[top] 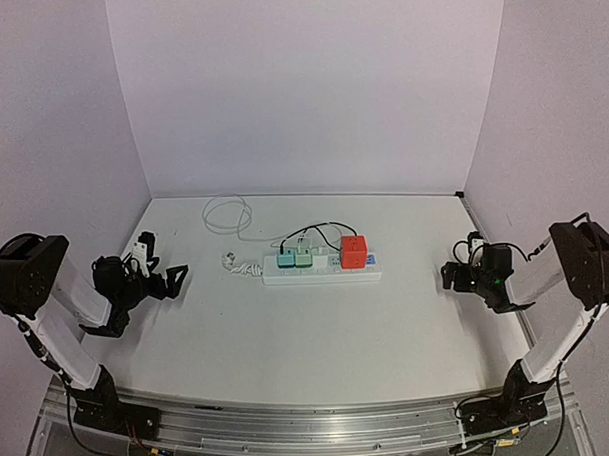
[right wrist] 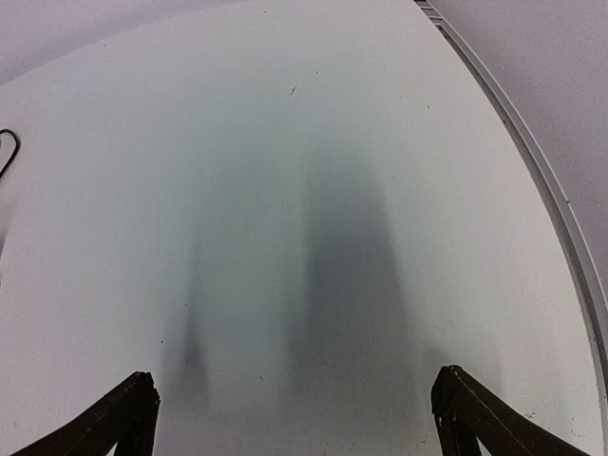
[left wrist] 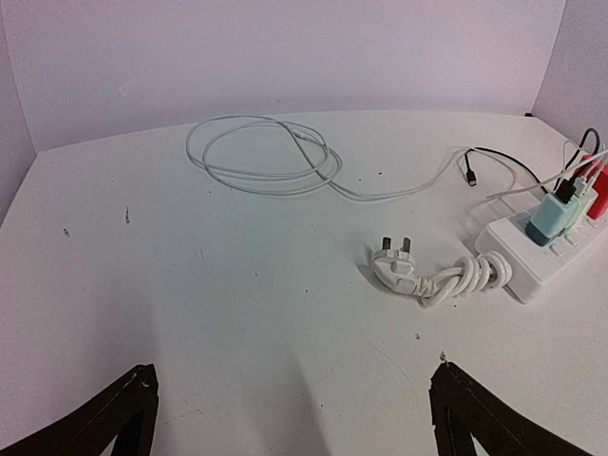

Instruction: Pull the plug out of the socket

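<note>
About halfway between the near and far edges, the left arm [top: 75, 291] and the right arm [top: 541, 272] wait at the two sides of the desk [top: 288, 339], well apart from the work. The left fingers [left wrist: 128, 418] are spread wide and hold nothing. The right fingers [right wrist: 475, 413] are spread wide too, with only bare desk between them. I think they are open like this so they are ready to grab.

The socket [top: 321, 272] lies flat in the middle of the desk, between the two arms, where either one could reach it. Three plugs stand in it: two green plugs [top: 294, 256] side by side and one red plug [top: 354, 253] near the right end. I cannot tell which one is meant to come out. None is out yet.

The socket's own white cord [left wrist: 456, 277] is tied in a bundle at its left end. A loose white cable [left wrist: 261, 157] lies coiled farther back.

One arm may need to hold the socket down, or it could lift up with the plug.
</note>
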Robot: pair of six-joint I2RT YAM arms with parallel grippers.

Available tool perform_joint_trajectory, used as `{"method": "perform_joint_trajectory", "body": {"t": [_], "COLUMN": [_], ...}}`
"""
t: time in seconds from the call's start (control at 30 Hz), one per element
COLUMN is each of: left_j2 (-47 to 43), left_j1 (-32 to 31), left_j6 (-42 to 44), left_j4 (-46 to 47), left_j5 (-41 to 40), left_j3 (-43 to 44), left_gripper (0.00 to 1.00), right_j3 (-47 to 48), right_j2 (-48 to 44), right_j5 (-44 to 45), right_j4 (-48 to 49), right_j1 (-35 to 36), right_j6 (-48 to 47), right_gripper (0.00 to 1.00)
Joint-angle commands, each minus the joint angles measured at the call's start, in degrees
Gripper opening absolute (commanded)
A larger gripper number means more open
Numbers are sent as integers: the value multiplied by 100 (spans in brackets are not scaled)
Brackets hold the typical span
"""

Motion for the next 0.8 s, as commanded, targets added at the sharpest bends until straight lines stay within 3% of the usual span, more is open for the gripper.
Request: {"method": "perform_joint_trajectory", "body": {"t": [0.0, 0.17, 0.47, 0.63, 0.77], "left_j2": [-4, -6, -397, -1020, -889], "left_j1": [0, -2, -1, -13, -51], "left_j6": [16, 17, 98, 781, 1549], "left_j4": [308, 296, -29, -3009, -4169], "left_j5": [-55, -53, 181, 1944, 2989], "left_j3": [63, 77, 130, 1454, 2227], "left_gripper": [100, 100, 100, 100, 99], "right_j3": [124, 870, 2261, 3098, 3411], "right_j2": [-217, -908, -1790, -1836, -1829], "right_j5": [313, 1186, -54, -684, -574], "right_j4": [-45, -1774, -3675, -4584, -4823], "right_j1": [-21, -21, -23, 20, 309], "right_j6": [133, 446, 1072, 1426, 1635], "right_gripper": [98, 98, 98, 94, 92]}}
